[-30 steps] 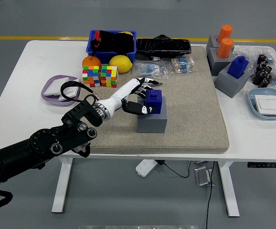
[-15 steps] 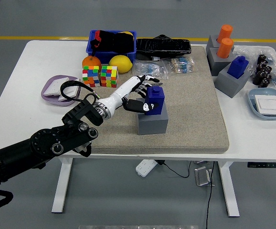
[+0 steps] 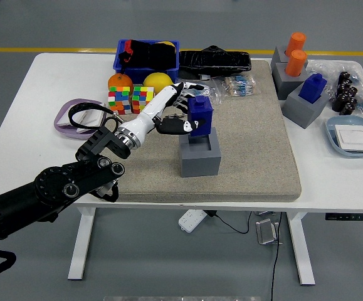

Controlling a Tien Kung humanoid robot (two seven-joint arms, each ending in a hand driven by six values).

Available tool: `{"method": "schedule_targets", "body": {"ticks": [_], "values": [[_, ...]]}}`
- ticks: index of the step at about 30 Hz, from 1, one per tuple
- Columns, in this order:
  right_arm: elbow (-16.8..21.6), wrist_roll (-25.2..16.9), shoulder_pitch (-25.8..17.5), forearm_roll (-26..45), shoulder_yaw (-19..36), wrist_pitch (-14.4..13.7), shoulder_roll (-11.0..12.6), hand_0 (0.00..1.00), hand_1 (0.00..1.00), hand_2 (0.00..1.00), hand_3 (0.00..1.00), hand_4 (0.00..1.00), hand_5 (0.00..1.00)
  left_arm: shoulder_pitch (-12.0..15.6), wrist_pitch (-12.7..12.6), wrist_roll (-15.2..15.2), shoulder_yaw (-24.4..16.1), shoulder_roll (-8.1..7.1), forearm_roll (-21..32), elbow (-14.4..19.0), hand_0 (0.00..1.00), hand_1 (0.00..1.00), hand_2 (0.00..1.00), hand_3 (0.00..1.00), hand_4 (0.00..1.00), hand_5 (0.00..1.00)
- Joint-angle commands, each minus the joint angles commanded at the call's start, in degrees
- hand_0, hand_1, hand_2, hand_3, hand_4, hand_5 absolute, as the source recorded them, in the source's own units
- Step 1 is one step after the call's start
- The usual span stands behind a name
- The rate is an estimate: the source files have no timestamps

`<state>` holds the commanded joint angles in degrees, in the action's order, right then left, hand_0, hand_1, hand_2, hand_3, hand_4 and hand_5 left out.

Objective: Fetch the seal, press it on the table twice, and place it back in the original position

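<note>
Robotics lab — grey floor w/ yellow line (image 3: pixel 56 49), white sit-stand table (image 3: pixel 331 188), test props.

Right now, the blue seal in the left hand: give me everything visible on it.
The blue seal is a dark blue, blocky piece that looks like matte plastic, with a narrower cap on a wider body. It stands roughly upright, lifted mostly out of the gray holder, whose square socket shows open below; whether its base is fully clear is hard to tell. The left hand grips it from the left side, fingers wrapped around it. Nothing else touches it.
</note>
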<state>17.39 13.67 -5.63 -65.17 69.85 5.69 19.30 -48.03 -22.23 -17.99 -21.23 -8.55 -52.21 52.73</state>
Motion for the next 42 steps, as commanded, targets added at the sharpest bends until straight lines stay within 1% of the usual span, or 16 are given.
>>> {"method": "schedule_targets", "body": {"ticks": [7, 13, 15, 18, 23, 28, 33, 42], "values": [[0.0, 0.0, -0.3, -0.2, 0.5, 0.0, -0.1, 0.772, 0.685, 0.693, 0.626, 0.706, 0.357, 1.6, -1.9, -2.2, -1.4, -2.41, 0.5, -2.3, 0.482, 0.409, 0.375, 0.778, 0.643, 0.002], [0.0, 0.0, -0.4, -0.6, 1.0, 0.0, -0.1, 0.772, 0.685, 0.693, 0.626, 0.706, 0.357, 3.5, -3.6, -4.3, -2.8, -3.76, 0.9, -4.2, 0.483, 0.412, 0.371, 0.776, 0.644, 0.002], [0.0, 0.0, -0.3, -0.6, 1.3, 0.0, -0.1, 0.772, 0.685, 0.693, 0.626, 0.706, 0.357, 4.2, -4.8, -5.5, -2.8, -4.1, 1.4, -5.0, 0.483, 0.412, 0.371, 0.776, 0.644, 0.002], [0.0, 0.0, -0.2, -0.7, 1.6, 0.0, -0.2, 0.772, 0.685, 0.693, 0.626, 0.706, 0.357, 4.9, -5.4, -6.0, -2.5, -4.15, 1.5, -5.9, 0.487, 0.414, 0.37, 0.772, 0.644, 0.002], [0.0, 0.0, -0.1, -0.7, 1.4, 0.0, -0.2, 0.772, 0.685, 0.694, 0.626, 0.705, 0.357, 6.1, -5.8, -6.4, -2.1, -4.21, 1.6, -6.4, 0.485, 0.413, 0.37, 0.771, 0.645, 0.002], [0.1, 0.0, -0.2, -0.8, 1.4, 0.0, -0.2, 0.772, 0.685, 0.694, 0.626, 0.705, 0.357, 7.1, -7.1, -7.5, -1.4, -3.65, 1.2, -7.6, 0.485, 0.413, 0.37, 0.771, 0.645, 0.002], [0.2, 0.0, -0.4, -0.7, 1.5, 0.0, -0.2, 0.771, 0.685, 0.694, 0.627, 0.705, 0.356, 7.8, -7.3, -7.5, -0.5, -3.17, 0.3, -8.8, 0.487, 0.411, 0.369, 0.766, 0.645, 0.002], [0.2, 0.1, -0.3, -0.7, 1.3, 0.0, -0.2, 0.771, 0.685, 0.693, 0.626, 0.705, 0.356, 8.3, -7.6, -7.9, 1.9, -3.31, 0.4, -10.2, 0.484, 0.407, 0.368, 0.764, 0.643, 0.002]]}}
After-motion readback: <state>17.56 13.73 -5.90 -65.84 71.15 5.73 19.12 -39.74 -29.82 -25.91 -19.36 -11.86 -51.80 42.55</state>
